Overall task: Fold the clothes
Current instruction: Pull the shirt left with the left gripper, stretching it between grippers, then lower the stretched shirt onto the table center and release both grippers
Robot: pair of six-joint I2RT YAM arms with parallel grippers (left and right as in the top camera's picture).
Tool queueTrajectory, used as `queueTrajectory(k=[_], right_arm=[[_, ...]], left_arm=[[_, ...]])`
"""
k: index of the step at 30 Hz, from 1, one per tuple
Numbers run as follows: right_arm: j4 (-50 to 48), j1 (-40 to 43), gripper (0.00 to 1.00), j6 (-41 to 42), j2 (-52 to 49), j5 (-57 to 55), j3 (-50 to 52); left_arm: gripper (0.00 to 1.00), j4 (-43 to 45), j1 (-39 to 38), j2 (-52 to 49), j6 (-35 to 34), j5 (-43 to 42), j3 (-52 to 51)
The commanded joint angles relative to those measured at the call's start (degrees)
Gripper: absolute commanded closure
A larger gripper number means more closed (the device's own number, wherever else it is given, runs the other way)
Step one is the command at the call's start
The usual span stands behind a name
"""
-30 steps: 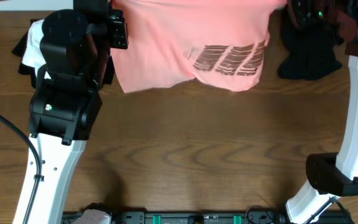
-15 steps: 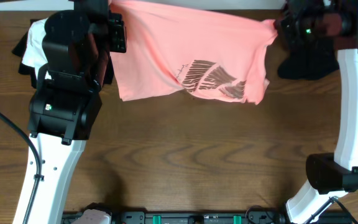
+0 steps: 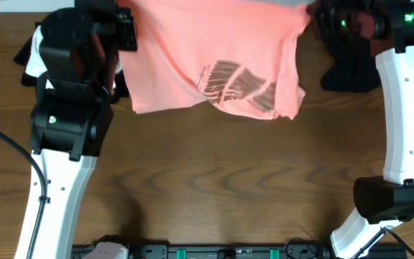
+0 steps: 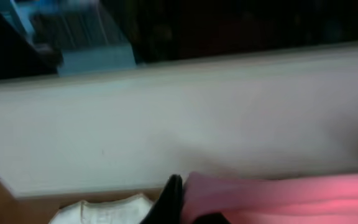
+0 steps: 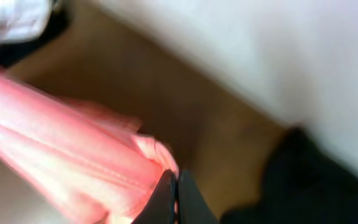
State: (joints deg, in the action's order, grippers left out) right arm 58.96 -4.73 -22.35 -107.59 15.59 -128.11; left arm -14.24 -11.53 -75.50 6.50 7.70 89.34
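Salmon-pink T-shirt (image 3: 192, 57), held spread above the far part of the wooden table (image 3: 207, 180). Its upper edge is stretched between the two grippers and its lower hem hangs loose and uneven. A dark striped print (image 3: 237, 85) sits slanted and creased on the lower right of the cloth. Left gripper (image 3: 126, 32): jaws pinched on the shirt's upper left corner. Right gripper (image 5: 174, 186): jaws pressed together on a bunched fold at the upper right corner. A white garment (image 3: 34, 63) lies by the left arm. A black garment (image 3: 347, 68) lies just beside the shirt's right edge.

Pink shirt (image 4: 291, 199) at left end effector (image 4: 188, 210), white garment (image 4: 104, 211) beside
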Motion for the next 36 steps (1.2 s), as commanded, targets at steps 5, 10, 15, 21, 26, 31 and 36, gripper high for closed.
queueTrajectory(k=[5,10,15,21,26,31,36], right_arm=[[-22.3,2.3,0.99,-0.6,-0.3,-11.7,-0.8],[-30.1,5.0,0.99,-0.6,-0.3,-11.5,-0.9],[-26.5,7.8,0.99,-0.6,-0.3,-9.2,-0.9],[-10.5,8.4,0.99,-0.1,-0.3,-5.5,-0.9],[5.6,8.3,0.99,2.6,-0.3,-5.5,-0.9],[20.1,8.2,0.99,2.7,-0.3,-4.3,-0.9],[32.8,7.6,0.99,4.2,-0.3,-3.3,-0.7]], left_arm=[[0.94,25.8,4.7,-6.8,1.2,3.5,0.6],[0.94,35.1,5.1,-10.1,1.2,3.5,0.6],[0.94,24.6,5.1,-10.2,1.2,3.5,0.6],[0.94,6.8,5.1,-9.7,1.2,2.8,0.6],[0.94,-9.9,5.1,-9.1,1.2,-8.1,0.6],[0.94,-27.6,5.1,-9.2,1.2,-18.1,0.6],[0.94,-42.5,5.1,-9.5,0.6,-18.7,0.6]])
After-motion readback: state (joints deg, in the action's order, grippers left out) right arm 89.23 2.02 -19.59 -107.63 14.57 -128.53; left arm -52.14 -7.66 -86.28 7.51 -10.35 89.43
